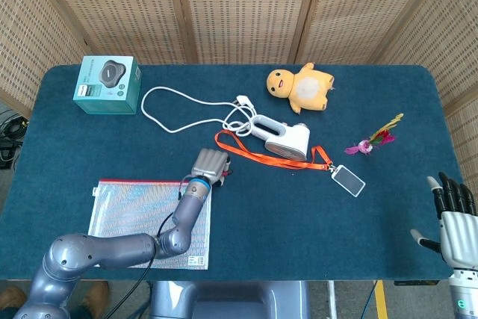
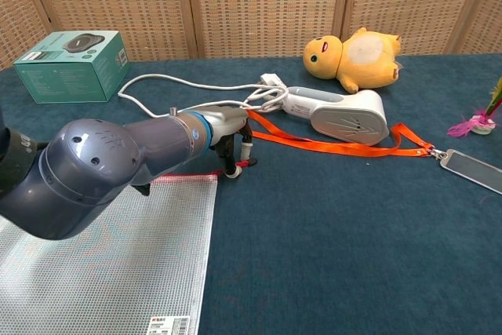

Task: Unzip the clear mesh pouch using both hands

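Note:
The clear mesh pouch [image 1: 134, 211] [image 2: 118, 249] lies flat at the table's front left, its red zipper running along the far edge. My left hand [image 1: 210, 163] [image 2: 229, 137] stands at the pouch's far right corner with its fingers pointing down. Their tips pinch the small red zipper pull [image 2: 245, 164], which sticks out past the corner. My left forearm lies across the pouch and hides part of it. My right hand [image 1: 452, 211] hovers off the table's front right corner, fingers spread and holding nothing; the chest view does not show it.
An orange lanyard [image 1: 265, 158] with a clear badge [image 1: 349, 180] runs just beyond my left hand, beside a white device [image 1: 284, 136] and its white cable [image 1: 179, 110]. A teal box [image 1: 108, 84], a yellow plush [image 1: 302, 87] and a small flower [image 1: 373, 140] lie further off.

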